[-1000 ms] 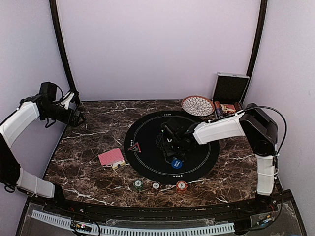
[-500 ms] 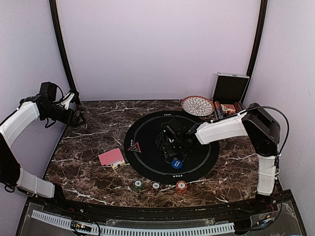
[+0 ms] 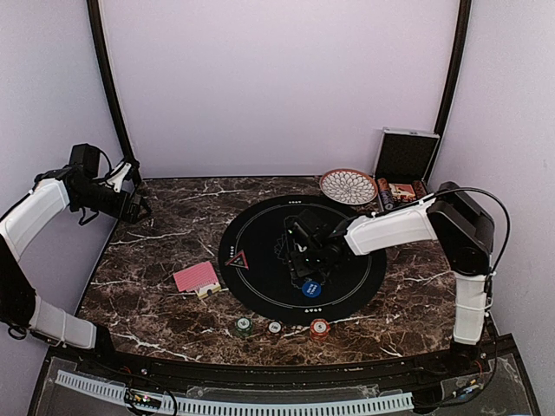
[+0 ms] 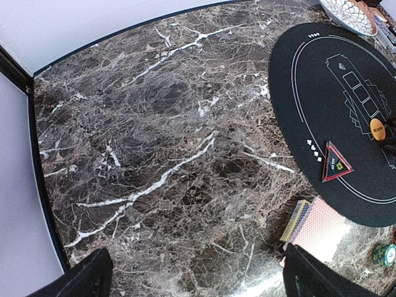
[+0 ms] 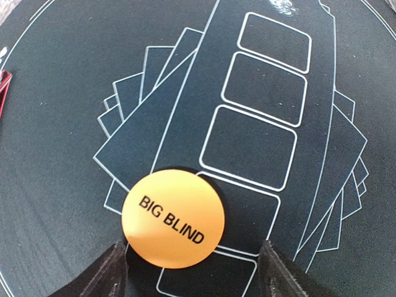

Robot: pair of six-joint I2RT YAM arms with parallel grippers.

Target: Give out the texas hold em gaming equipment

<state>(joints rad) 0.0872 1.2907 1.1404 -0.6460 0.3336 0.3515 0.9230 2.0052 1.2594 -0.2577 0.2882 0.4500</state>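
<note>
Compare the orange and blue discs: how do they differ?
The orange disc reads BIG BLIND in black; the blue disc bears white marks too small to read. The orange disc lies between the fingers of the open right hand, on printed card boxes; the blue disc lies apart, by the near edge of the mat. Both are round, flat.

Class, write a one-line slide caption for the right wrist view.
Open right tool straddling the orange BIG BLIND disc on the printed card outlines of the black mat.
</note>
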